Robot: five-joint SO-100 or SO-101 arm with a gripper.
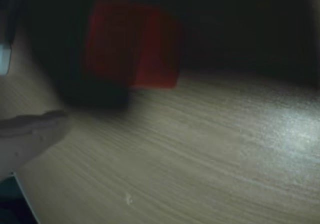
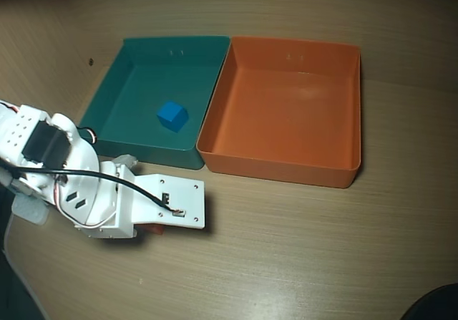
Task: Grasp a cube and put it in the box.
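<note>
One small red cube [image 1: 132,46] fills the upper left-centre of the wrist view, blurred and half in shadow, sitting on the wood table [image 1: 210,149] w/ a dark mass around it, can't tell if that's shadow or part of the gripper. In the overhead view only a sliver of red [image 2: 152,228] shows under the white arm at lower left, so the cube sits directly below the gripper [image 2: 168,223]. Jaw state: open. The overhead hides the fingers under the arm body, and the wrist view is too dark/blurry to show whether they're straddling the cube yet.

Handling, as a judgement: looks solid, stiff, light, w/ matte faces, so grip should be decent and there's no crush risk. Best hold is two opposite flat faces, mid-height, jaws square to them. Pinching across corners would likely let it twist or pop out.

Orange box [image 2: 283,162] is upper centre-right of the overhead view, empty, walls upright, touching the teal tray [image 2: 111,91] to its left. A blue cube [image 2: 172,116] lies in the teal tray. The cube is well apart from the box, not yet delivered.
</note>
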